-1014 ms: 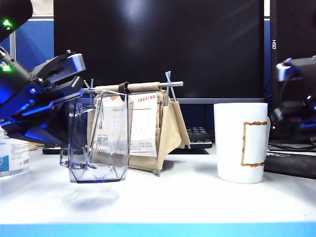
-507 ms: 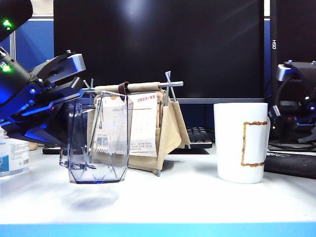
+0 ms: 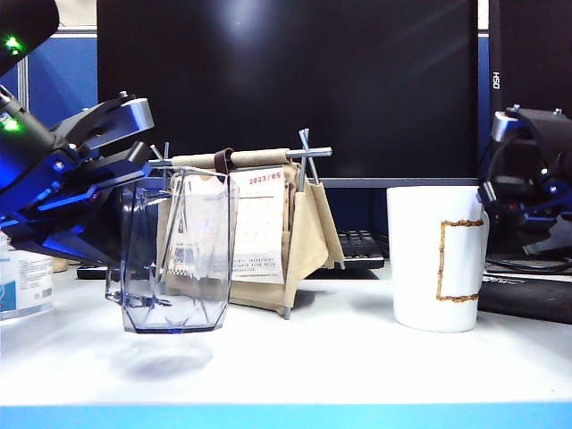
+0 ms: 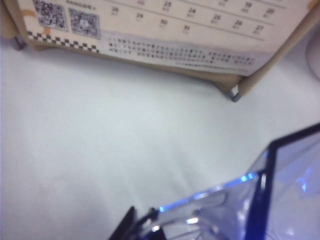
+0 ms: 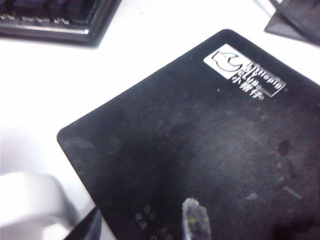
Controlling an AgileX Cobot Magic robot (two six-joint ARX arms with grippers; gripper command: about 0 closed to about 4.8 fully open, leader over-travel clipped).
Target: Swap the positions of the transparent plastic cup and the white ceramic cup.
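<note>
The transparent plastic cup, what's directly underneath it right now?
Nothing solid: the transparent plastic cup, held by the left gripper, hangs just above the white table, with only its faint shadow below. The cup looks empty through the clear walls.

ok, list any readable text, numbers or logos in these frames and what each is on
"2023/05": top of the calendar behind the clear cup.
"24", "25", "26", "27", "28", "29", "30", "31": calendar dates, left wrist view; the QR codes and fine print are too small to read.
"HSD"-like letters, sideways: screen edge; uncertain.
White logo with characters: black mat; too blurred to read.
White mug: a gold rectangle outline, no text.
</note>
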